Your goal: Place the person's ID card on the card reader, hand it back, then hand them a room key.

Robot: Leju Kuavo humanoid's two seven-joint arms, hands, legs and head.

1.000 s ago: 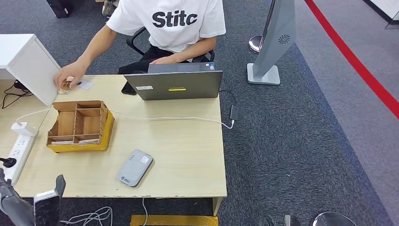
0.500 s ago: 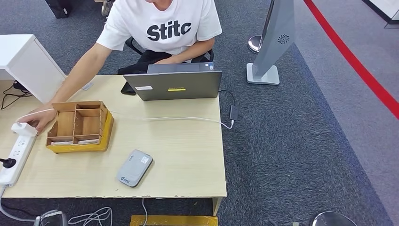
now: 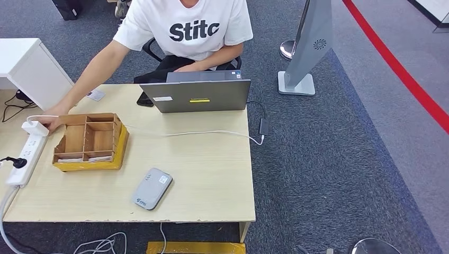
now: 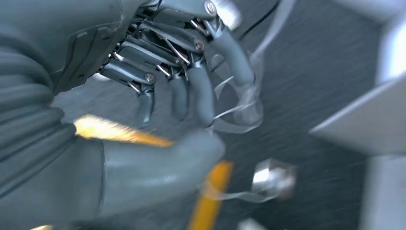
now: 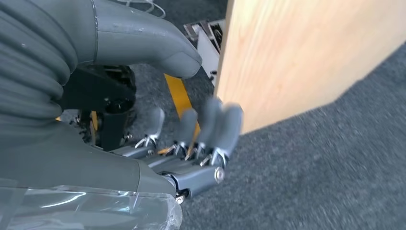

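A small white card [image 3: 96, 95] lies on the far left of the wooden table [image 3: 212, 180], beyond the wooden organizer [image 3: 90, 140]. The organizer's near slots hold flat cards [image 3: 98, 157]. The grey card reader [image 3: 152, 189] sits near the table's front edge. A seated person reaches across, and their hand [image 3: 51, 123] rests by a white plug adapter [image 3: 32, 128]. My left hand [image 4: 182, 96] hangs low over the floor, blurred, fingers apart and holding nothing. Beside the table's wooden side panel [image 5: 287, 62], my right hand [image 5: 191, 139] is just as empty, its fingers spread.
An open grey laptop [image 3: 196, 94] stands at the table's far edge with a dark phone [image 3: 143, 99] beside it. A white cable [image 3: 201, 133] crosses the table. A white power strip [image 3: 22, 160] lies along the left edge. A white cabinet [image 3: 32, 69] stands at far left.
The person's hand left the card at the far left and moved to the white adapter, shifting the power strip. My left arm dropped out of the head view.
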